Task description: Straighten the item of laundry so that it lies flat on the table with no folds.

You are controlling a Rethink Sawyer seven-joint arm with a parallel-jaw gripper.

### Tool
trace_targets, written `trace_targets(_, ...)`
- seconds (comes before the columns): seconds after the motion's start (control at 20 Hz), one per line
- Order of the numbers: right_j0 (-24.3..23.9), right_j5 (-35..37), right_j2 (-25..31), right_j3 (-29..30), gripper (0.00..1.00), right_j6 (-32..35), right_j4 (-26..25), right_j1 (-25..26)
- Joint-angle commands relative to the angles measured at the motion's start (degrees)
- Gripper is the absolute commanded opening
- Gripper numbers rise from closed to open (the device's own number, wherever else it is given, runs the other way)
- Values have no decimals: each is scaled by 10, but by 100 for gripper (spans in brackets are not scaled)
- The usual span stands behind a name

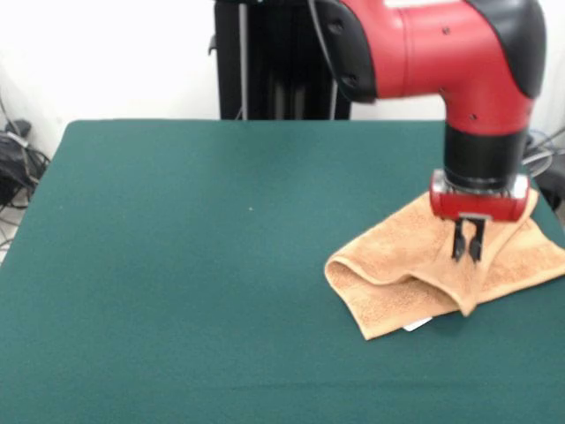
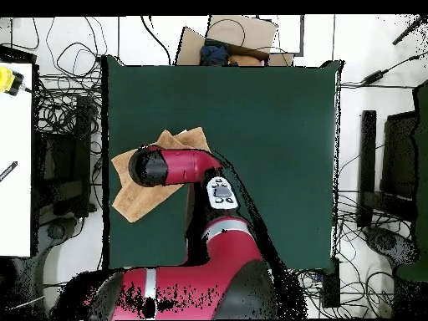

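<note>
Tan-orange towel (image 1: 415,274) crumpled near right edge of green table (image 1: 177,291), folded over itself with a rounded fold at left and a pointed flap hanging toward the front. Small white tag (image 1: 418,324) peeking out under front edge. Red and black arm (image 1: 441,53) coming down over towel; gripper (image 1: 468,240) fingers close together, tips at a raised ridge of cloth, apparently pinching it.

1. Cardboard box (image 2: 238,38) beyond the far table edge in the overhead view, dark cloth bundled inside.
2. Tangled black cables (image 2: 63,84) across the floor on both sides.
3. White board (image 2: 15,167) at the left edge, yellow object (image 2: 8,79) at its top corner.
4. Black stands (image 2: 368,167) on the right.
</note>
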Motion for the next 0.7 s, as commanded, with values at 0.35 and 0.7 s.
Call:
trace_targets(0.35,-125,66,123,149,0,-56,-36,-115)
trace_targets(0.7,-141,67,135,131,0,-68,-69,-85)
